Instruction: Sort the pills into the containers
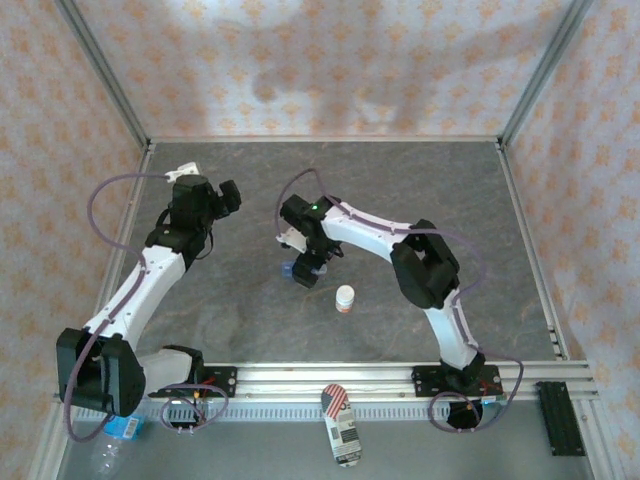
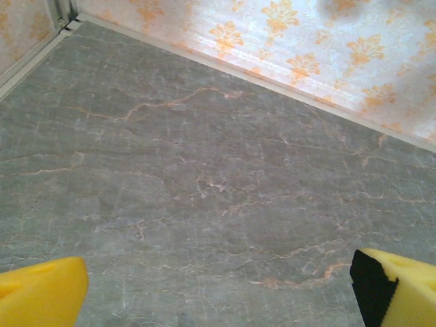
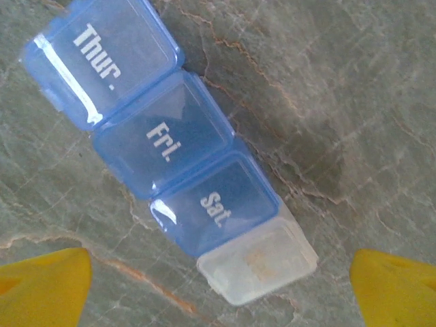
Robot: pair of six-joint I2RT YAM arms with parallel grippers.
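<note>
Blue pill organiser (image 3: 170,143): translucent strip of joined square compartments, lying flat on the grey marbled desk (image 3: 354,102).
Lids: marked Thur., Fri., Sat.; one clear end compartment (image 3: 259,262) beyond Sat.
Position: mid-desk, near the white bottle with orange band (image 1: 345,298).
Right gripper (image 3: 218,289): over the organiser, yellow fingers (image 3: 41,286) spread wide, holding nothing.
Left gripper (image 2: 218,293): far-left area, spread wide over bare desk, holding nothing.
</note>
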